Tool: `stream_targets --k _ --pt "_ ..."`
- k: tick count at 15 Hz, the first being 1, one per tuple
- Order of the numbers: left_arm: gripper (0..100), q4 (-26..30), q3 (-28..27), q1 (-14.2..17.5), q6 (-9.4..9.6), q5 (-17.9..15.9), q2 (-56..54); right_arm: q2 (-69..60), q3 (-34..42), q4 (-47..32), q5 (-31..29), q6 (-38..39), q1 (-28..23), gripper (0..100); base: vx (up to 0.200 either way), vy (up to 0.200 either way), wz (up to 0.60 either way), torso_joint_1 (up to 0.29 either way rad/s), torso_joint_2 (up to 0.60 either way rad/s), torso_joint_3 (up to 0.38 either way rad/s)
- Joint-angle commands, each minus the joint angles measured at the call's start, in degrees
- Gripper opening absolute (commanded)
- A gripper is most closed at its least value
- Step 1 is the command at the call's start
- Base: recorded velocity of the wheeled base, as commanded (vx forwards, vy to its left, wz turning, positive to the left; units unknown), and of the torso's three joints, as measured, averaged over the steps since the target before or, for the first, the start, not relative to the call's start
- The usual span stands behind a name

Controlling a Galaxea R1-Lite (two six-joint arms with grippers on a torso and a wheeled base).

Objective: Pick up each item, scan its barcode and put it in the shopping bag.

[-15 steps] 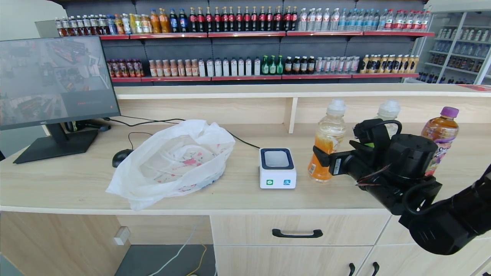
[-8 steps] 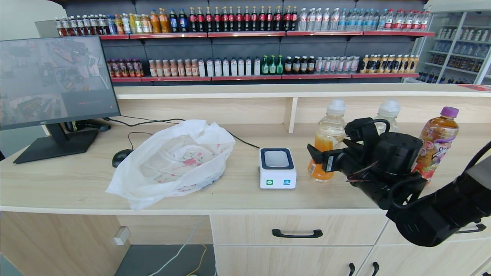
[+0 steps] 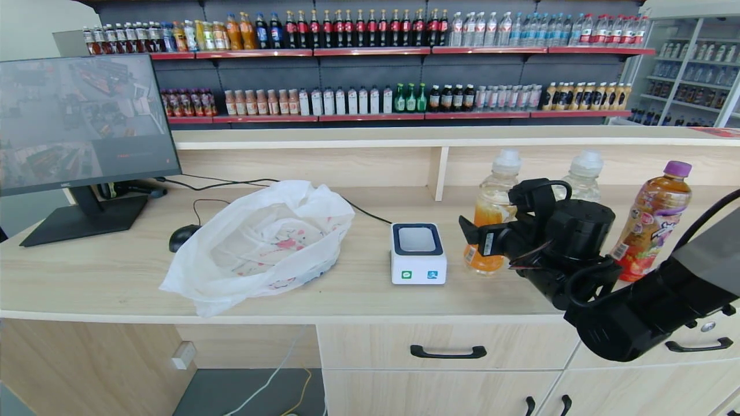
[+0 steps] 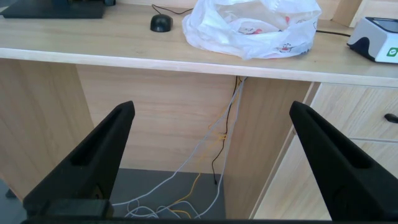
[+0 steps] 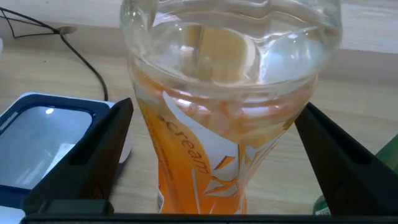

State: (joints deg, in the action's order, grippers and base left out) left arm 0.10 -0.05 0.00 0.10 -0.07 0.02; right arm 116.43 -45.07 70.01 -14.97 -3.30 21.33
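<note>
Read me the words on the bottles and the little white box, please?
Orange drink bottle: white slanted letters wrap round the label, cut off, only "cream" readable.
Scanner: a green and a blue square sign, no readable words.
Purple-capped bottle: label print too small.
Monitor: red text too blurred.
Shelf bottles: too small.
</note>
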Motion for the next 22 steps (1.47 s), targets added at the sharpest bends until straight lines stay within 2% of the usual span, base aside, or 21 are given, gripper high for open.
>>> stream_targets --k 1,6,10,22 --pt "100 0.0 0.0 0.0 -0.01 0.0 0.0 0.9 -1.0 0.0 -0.8 0.0 0.1 100 0.0 0.0 0.0 0.0 0.0 0.0" --pt "100 0.0 0.0 0.1 -0.01 0.0 0.0 1.2 -1.1 0.0 -3.4 -0.6 0.0 100 0.0 0.0 0.0 0.0 0.0 0.0" --pt "100 0.0 0.0 0.0 -0.01 0.0 0.0 1.7 -4.1 -1.0 -3.6 -1.0 0.1 100 0.0 0.0 0.0 0.0 0.0 0.0" --pt "100 0.0 0.0 0.0 -0.01 0.0 0.0 2.9 -6.5 -1.3 -3.6 -1.7 -0.1 100 0.0 0.0 0.0 0.0 0.0 0.0"
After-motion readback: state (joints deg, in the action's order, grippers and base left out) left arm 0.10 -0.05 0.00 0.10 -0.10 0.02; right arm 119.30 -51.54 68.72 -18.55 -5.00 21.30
